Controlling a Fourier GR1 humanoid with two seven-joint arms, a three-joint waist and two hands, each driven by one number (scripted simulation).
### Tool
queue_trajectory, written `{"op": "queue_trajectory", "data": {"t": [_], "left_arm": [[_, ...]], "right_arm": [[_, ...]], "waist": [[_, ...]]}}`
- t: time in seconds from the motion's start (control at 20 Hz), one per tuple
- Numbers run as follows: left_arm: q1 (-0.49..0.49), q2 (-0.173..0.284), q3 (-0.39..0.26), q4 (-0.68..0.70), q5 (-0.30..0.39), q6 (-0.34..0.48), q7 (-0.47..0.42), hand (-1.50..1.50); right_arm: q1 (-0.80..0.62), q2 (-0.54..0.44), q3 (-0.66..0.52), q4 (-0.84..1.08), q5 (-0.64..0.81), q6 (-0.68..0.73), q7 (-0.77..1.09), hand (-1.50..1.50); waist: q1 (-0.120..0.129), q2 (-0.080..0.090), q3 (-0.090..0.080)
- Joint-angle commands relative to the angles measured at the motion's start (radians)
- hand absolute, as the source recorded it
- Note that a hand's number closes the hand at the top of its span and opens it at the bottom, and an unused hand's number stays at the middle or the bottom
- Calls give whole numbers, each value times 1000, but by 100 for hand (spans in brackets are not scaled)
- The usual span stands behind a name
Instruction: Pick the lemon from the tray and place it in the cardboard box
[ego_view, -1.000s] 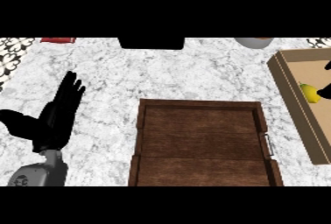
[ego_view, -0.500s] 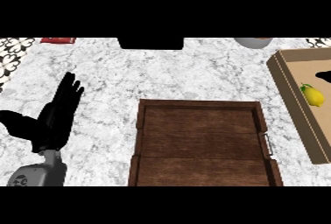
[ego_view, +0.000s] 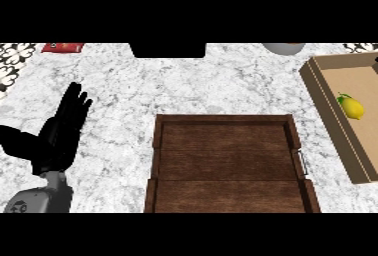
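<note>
Head view: lemon (ego_view: 352, 107) lies inside the cardboard box (ego_view: 329, 111); tray (ego_view: 228, 163) holds nothing; left hand (ego_view: 59, 132) rests open on the desk (ego_view: 184, 85), right hand out of view. Risk is low; a returning hand could knock the box and roll the lemon.

left hand (ego_view: 57, 135): matte black, long slim fingers plus a thick thumb | forearm (ego_view: 40, 197): smooth grey shell (small dark round marking near the lower end) | no cables or screws visible

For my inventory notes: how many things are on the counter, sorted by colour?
Brown: 2, the wooden tray and the cardboard box
Yellow: 1, the lemon inside the box
Red: 1, a packet at the far left
Grey: 1, a partly cut-off round object
Black: 1, an object at the top centre
Total: 6
</note>
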Motion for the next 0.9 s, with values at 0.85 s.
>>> {"op": "queue_trajectory", "data": {"t": [0.85], "left_arm": [[-36, 13, 26, 0, 22, -42, 42, 0]], "right_arm": [[278, -127, -219, 37, -439, 186, -266, -150]], "waist": [[-1, 1, -2]]}}
